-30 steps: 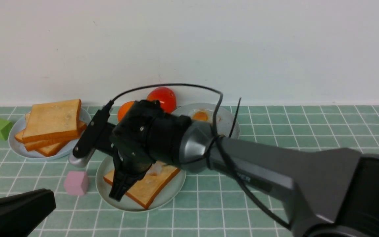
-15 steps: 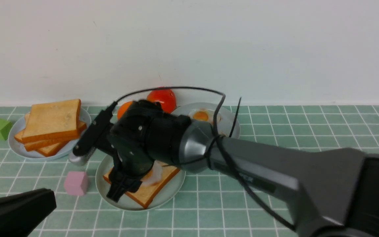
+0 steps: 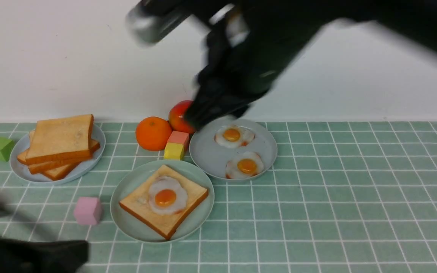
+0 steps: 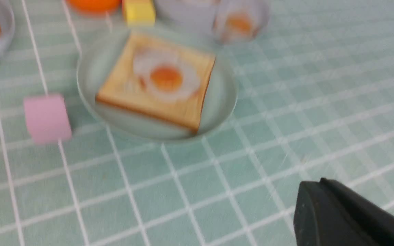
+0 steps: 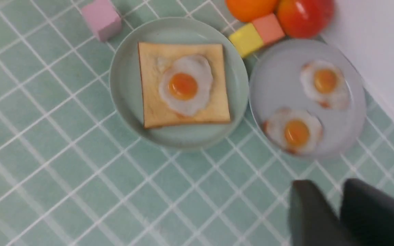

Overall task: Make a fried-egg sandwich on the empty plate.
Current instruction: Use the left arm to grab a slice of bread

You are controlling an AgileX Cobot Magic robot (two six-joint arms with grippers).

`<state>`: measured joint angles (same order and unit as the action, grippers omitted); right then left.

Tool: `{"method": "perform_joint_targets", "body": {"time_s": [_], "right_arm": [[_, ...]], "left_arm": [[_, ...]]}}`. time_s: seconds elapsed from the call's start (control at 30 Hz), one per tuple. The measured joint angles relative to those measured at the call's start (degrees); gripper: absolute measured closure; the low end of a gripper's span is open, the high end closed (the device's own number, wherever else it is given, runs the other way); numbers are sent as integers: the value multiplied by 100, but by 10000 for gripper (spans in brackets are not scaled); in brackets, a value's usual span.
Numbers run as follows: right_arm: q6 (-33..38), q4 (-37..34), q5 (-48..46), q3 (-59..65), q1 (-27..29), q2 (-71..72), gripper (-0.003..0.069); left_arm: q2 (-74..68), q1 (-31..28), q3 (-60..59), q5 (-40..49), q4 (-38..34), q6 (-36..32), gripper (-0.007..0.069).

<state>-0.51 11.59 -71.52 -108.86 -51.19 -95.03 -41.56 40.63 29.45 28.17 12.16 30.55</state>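
The pale mint-green plate (image 3: 199, 223) sits front and centre, also seen in the right wrist view (image 5: 125, 85) and the left wrist view (image 4: 91, 71). One toast slice (image 3: 139, 203) lies on it, with a fried egg (image 3: 165, 197) on top, yolk up. My right gripper (image 3: 203, 113) hangs blurred high above the back of the table. In its wrist view (image 5: 328, 182) the fingers stand slightly apart with nothing between them. My left gripper (image 4: 315, 184) is shut and empty, low at the front left (image 3: 51, 254), short of the plate.
A greyish-blue plate (image 3: 207, 159) at the back holds two fried eggs. Another at the left carries stacked toast slices (image 3: 59, 144). An orange (image 3: 153, 133), a tomato (image 3: 178, 115) and coral (image 3: 178, 137) and yellow (image 3: 173, 151) blocks sit between them. Pink cube (image 3: 87, 210) and green cube (image 3: 0, 148) lie left.
My right gripper let go of the fried egg on the toast and rose quickly up and back. The left gripper shifted slightly at the front left.
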Motion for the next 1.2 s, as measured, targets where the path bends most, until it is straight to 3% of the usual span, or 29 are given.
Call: {"method": "perform_joint_targets", "body": {"time_s": [0.07, 0.13, 0.2, 0.23, 0.37, 0.4, 0.47, 0.67, 0.87, 1.0, 1.2], "right_arm": [[-131, -47, -31, 470, 22, 606, 605], [-189, -47, -37, 645, 22, 825, 629], [-402, -29, -44, 1259, 22, 1560, 669], [-417, -26, -44, 1301, 22, 1611, 669], [-578, 66, -79, 2220, 22, 2659, 671], [-579, 74, -79, 2220, 22, 2659, 671], [-644, 80, -105, 2604, 22, 3108, 670], [-698, 87, -126, 3161, 22, 3926, 667], [-716, 114, -126, 3315, 22, 4396, 662], [-763, 121, -126, 3320, 22, 4580, 658], [-822, 126, -126, 3320, 22, 4633, 655]], "left_arm": [[-782, -12, 508, 277, -194, -391, 638], [-1179, -50, 784, 403, -301, -643, 638], [-2202, -353, 1561, 718, -700, -1500, 638], [-2268, -386, 1620, 742, -741, -1500, 638], [-3502, -1509, 2786, 1149, -1689, -3113, 638], [-3548, -1569, 2829, 1174, -1723, -3176, 638], [-4045, -2286, 3264, 1240, -1992, -3796, 638], [-5019, -3610, 3999, 1279, -1988, -4928, 638], [-5875, -4412, 4858, 1356, -1850, -5925, 622], [-6331, -4691, 5329, 1719, -1789, -7132, 525], [-6598, -4701, 5405, 1586, -1809, -8792, 279]]}}
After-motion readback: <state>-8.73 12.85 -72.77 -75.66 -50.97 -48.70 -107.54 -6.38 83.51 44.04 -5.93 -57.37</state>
